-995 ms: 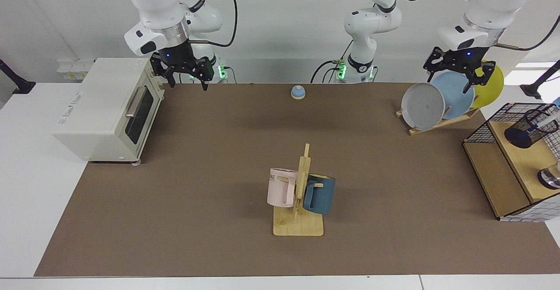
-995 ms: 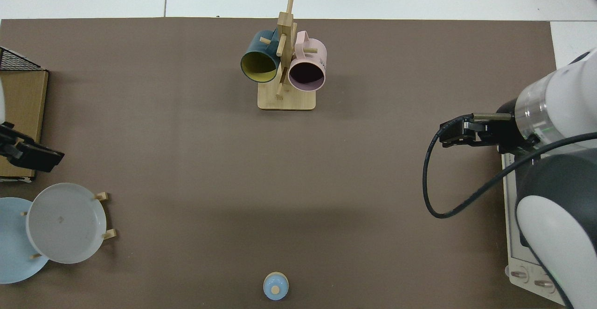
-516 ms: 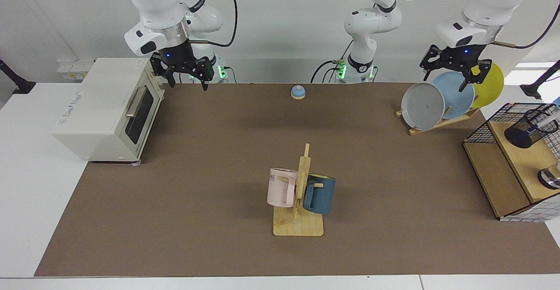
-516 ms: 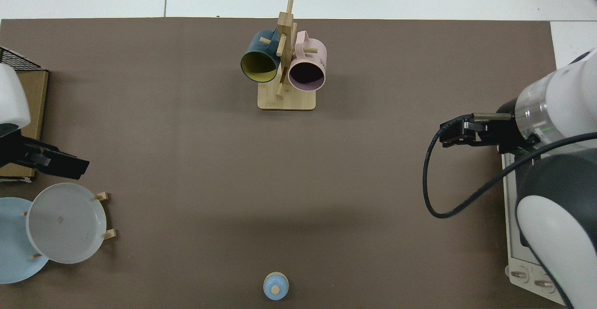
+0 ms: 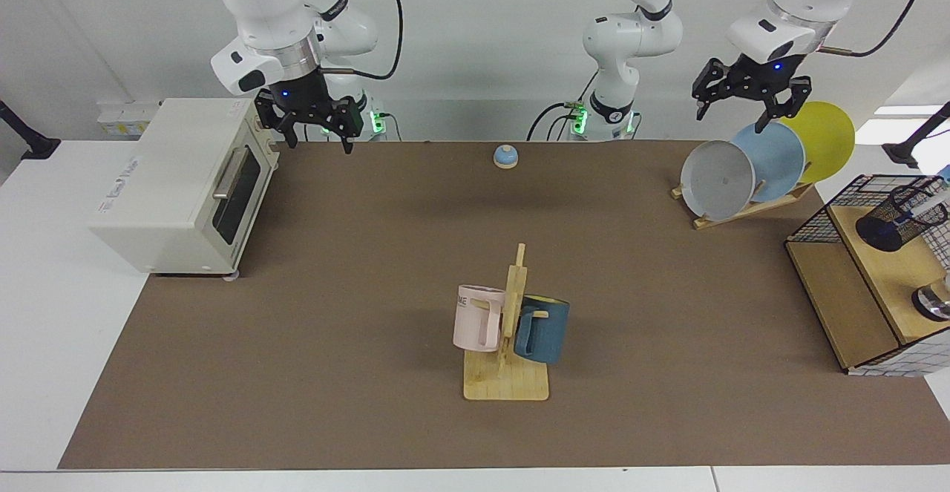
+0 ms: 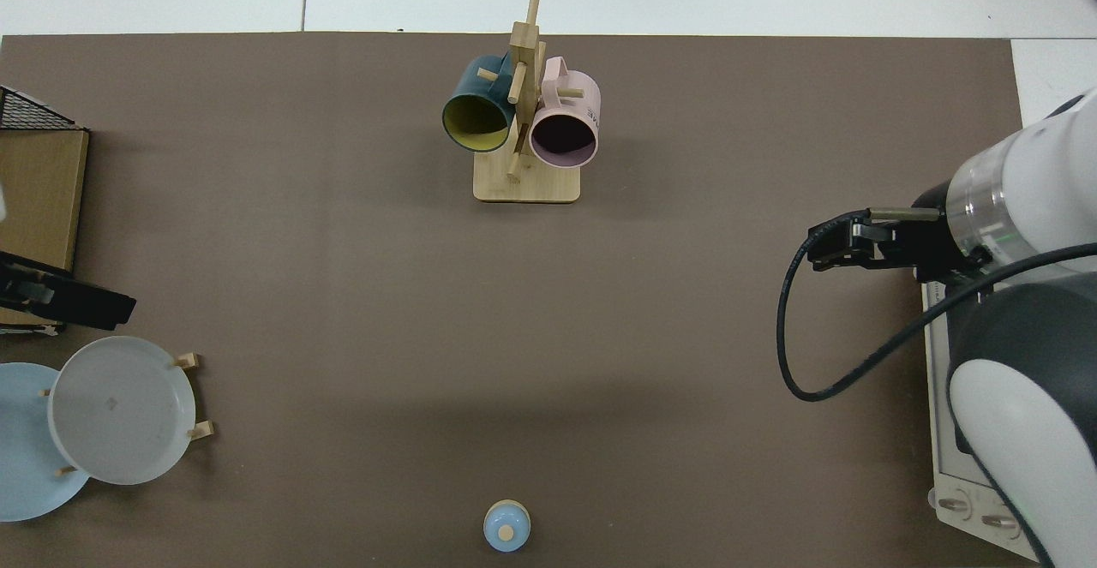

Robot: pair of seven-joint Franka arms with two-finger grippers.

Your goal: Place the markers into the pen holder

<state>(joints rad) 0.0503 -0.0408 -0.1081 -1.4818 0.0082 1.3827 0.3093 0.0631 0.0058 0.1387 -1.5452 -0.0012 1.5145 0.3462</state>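
**Marker Seen in Holder as Left Arm Lifts Away**

Nearest, a mug rack (image 5: pixel 507 343) is seen on the brown mat (image 5: pixel 334 403). Farther off, at the mat's edge, the marker (image 5: pixel 920 210) is found leaning inside the pen holder (image 5: pixel 890 226) on a wooden shelf (image 5: pixel 883 284). Since a second ago the left gripper (image 5: pixel 744 97) has been raised above the plates (image 5: pixel 749 169), jaws spread and empty; the task is judged done. The right gripper (image 5: pixel 318 132) waits by the toaster oven (image 5: pixel 171 180), spread, empty. White walls lie behind.
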